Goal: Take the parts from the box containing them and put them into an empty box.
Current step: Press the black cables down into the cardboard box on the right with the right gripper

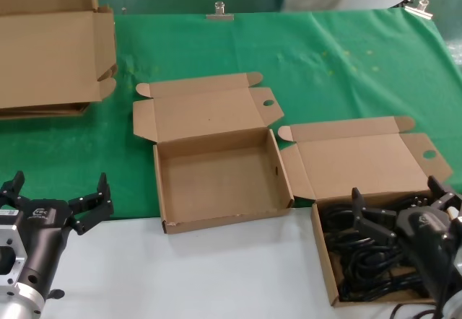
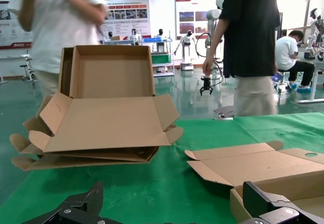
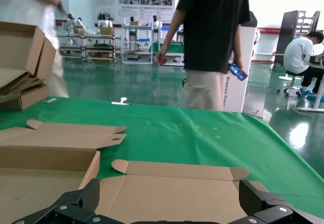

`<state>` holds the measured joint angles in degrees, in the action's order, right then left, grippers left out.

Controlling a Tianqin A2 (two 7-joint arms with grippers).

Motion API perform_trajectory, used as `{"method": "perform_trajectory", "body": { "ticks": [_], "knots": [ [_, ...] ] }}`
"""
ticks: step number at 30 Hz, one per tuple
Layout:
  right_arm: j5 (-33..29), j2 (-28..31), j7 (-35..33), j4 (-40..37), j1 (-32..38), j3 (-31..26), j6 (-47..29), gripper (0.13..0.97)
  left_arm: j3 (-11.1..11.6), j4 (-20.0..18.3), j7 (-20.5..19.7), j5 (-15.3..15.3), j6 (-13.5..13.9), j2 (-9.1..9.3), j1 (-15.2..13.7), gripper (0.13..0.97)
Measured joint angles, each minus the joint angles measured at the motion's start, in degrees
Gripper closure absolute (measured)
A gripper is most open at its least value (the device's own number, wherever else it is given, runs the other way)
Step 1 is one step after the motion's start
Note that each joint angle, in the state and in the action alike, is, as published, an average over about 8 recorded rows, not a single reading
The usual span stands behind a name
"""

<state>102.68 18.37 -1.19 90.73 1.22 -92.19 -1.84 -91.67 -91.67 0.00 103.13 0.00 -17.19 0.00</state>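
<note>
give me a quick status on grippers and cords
Right gripper open, low over the power cords in the full box. Left gripper open, parked near-left. Empty box clear, nothing blocking.

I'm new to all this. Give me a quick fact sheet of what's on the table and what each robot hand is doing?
Full box: right side, holds black power cords
Empty box: centre, lid open
Right gripper: open, over the cords
Left gripper: open, near the table's front edge, touching nothing
Spare cardboard: stacked at far left
Table cover: green cloth
</note>
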Motion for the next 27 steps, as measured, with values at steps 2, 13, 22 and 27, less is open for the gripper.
{"method": "perform_trajectory", "body": {
  "ticks": [2,13,22,27],
  "knots": [
    [0.0,0.0,0.0,0.0,0.0,0.0,0.0,0.129,0.0,0.0,0.0,0.0,0.0,0.0,0.0,0.132],
    [0.0,0.0,0.0,0.0,0.0,0.0,0.0,0.129,0.0,0.0,0.0,0.0,0.0,0.0,0.0,0.14],
    [0.0,0.0,0.0,0.0,0.0,0.0,0.0,0.129,0.0,0.0,0.0,0.0,0.0,0.0,0.0,0.191],
    [-0.03,0.03,-0.02,0.15,-0.06,-0.04,0.04,0.129,0.0,0.0,0.0,0.0,0.0,0.0,0.0,0.253]
  ]
}}
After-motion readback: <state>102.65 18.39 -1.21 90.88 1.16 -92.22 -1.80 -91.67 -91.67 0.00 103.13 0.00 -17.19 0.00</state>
